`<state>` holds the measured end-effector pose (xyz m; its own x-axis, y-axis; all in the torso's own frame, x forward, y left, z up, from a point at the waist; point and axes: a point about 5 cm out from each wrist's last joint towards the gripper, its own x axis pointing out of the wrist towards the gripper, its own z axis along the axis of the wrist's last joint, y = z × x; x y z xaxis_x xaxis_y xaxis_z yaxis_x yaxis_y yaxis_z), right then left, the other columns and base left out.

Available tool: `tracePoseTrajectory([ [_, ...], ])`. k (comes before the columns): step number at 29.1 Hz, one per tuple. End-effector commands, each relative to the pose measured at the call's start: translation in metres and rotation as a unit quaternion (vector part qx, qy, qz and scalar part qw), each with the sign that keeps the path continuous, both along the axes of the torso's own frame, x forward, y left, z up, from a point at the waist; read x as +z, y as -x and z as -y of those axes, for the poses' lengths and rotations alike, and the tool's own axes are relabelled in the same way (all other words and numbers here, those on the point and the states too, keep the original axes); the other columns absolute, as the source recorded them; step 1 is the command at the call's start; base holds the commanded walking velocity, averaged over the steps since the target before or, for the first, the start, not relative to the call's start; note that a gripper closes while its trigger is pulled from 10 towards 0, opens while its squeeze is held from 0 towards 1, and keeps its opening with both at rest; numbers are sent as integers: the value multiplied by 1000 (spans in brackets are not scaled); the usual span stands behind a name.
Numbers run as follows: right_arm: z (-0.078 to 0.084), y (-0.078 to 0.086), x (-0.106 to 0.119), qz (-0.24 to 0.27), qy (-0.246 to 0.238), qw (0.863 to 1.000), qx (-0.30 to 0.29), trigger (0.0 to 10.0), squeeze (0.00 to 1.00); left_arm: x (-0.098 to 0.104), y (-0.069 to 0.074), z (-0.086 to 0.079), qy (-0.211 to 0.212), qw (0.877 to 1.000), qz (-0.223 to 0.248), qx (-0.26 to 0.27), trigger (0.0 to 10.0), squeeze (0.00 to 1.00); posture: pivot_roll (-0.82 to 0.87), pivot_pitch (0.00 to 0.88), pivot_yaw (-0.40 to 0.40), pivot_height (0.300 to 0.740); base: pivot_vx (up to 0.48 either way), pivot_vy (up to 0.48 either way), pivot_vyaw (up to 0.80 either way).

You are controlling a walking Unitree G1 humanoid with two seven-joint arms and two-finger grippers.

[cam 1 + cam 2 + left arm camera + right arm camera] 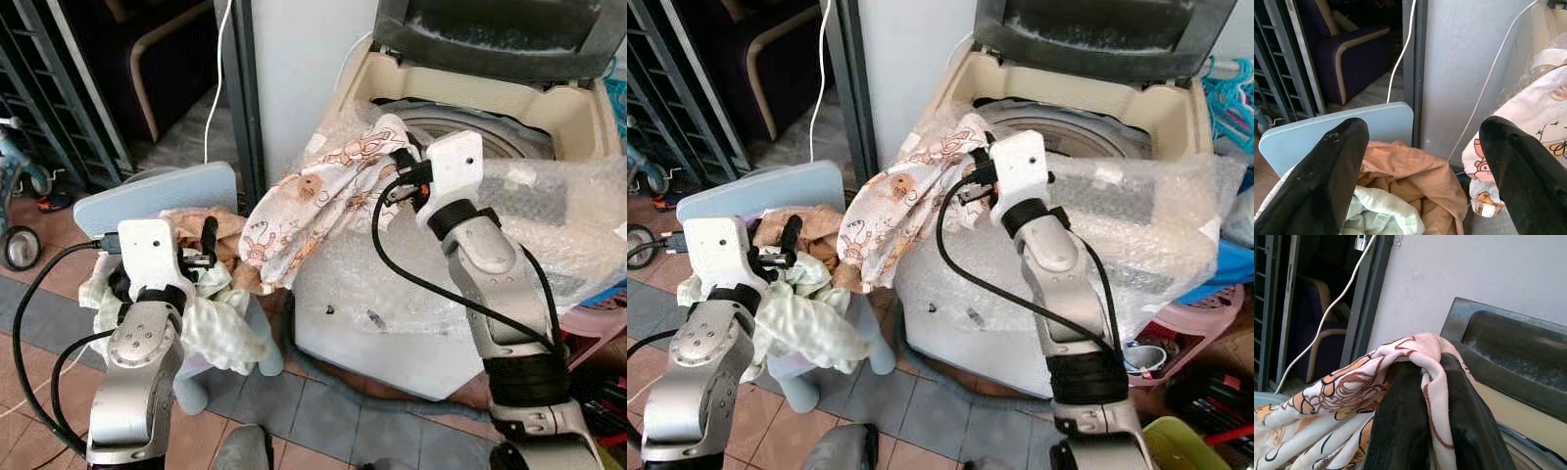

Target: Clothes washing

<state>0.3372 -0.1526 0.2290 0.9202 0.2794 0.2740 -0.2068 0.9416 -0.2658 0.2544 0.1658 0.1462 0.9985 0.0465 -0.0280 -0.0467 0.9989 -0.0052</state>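
The right tool (pixel 400 176) is clamped on a printed cloth (pixel 313 211) at the washing machine (pixel 1136 117) rim, not yet dropped in. More clothes (pixel 220 323) wait beside the machine on the blue chair (pixel 157 196), under the left tool (pixel 201 253), fingers apart.

Washer lid (pixel 490 34) standing raised, drum opening (pixel 490 137) lying clear beyond right tool (pixel 397 162). Printed cloth (pixel 313 206) hanging from right tool across gap between washer (pixel 392 323) and blue chair (pixel 157 196). Bubble wrap (pixel 549 215) draping over washer front edge. Clothes pile (pixel 216 294) crowding chair seat under left tool (pixel 1420 171), fingers spread.
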Motion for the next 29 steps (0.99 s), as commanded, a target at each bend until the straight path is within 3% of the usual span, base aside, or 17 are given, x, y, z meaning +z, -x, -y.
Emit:
tracePoseTrajectory([
  [1, 4, -8, 12, 21, 4, 1000, -5, 10000, 0, -2, 1, 1, 3, 1000, -4, -4, 10000, 0, 84, 43, -23, 740, 371, 0, 0],
  [9, 17, -46, 75, 103, 41, 992, -56, 10000, 0, -4, 2, 5, 6, 1000, -7, -12, 10000, 0, 99, 40, -39, 740, 376, 0, 0],
  [13, 38, -57, 109, 132, 14, 980, -147, 10000, 0, -4, 3, 4, 11, 1000, -4, -2, 10000, 0, 111, 36, -53, 740, 269, 0, 0],
  [15, 46, -61, 110, 118, 6, 978, -172, 10000, 0, -3, 3, 5, 11, 1000, -1, -2, 10000, 0, 118, 34, -63, 740, 0, 0, 0],
  [17, 49, -68, 95, 73, 23, 979, -190, 10000, 0, -5, 5, 4, 8, 1000, -7, 5, 10000, 0, 121, 33, -69, 740, 0, 0, 0],
  [19, 43, -72, 74, 20, 38, 986, -163, 10000, 0, -6, 6, 3, 11, 1000, -11, 13, 10000, 0, 123, 33, -75, 740, 0, 0, 0],
  [20, 38, -75, 47, -41, 64, 988, -137, 10000, 851, -7, 7, 3, 14, 1000, -10, 14, 10000, 0, 126, 32, -87, 740, 0, 0, 0],
  [21, 38, -75, 47, -41, 64, 988, -137, 10000, 851, -7, 7, 3, 14, 1000, -10, 14, 10000, 0, 126, 32, -87, 740, 0, 0, 0],
  [22, 35, -75, 17, -112, 82, 985, -105, 10000, 1000, -6, 8, 4, 15, 1000, -9, 13, 10000, 0, 130, 39, -88, 740, 0, 0, 0],
  [24, 33, -72, -1, -140, 70, 984, -81, 10000, 1000, -6, 8, 4, 12, 1000, -9, 12, 10000, 0, 130, 41, -87, 740, 0, 0, 0],
  [29, 31, -66, 4, -83, 65, 993, -61, 10000, 1000, -6, 8, 2, 10, 1000, -9, 13, 10000, 0, 117, 46, -72, 740, 0, 0, 0],
])
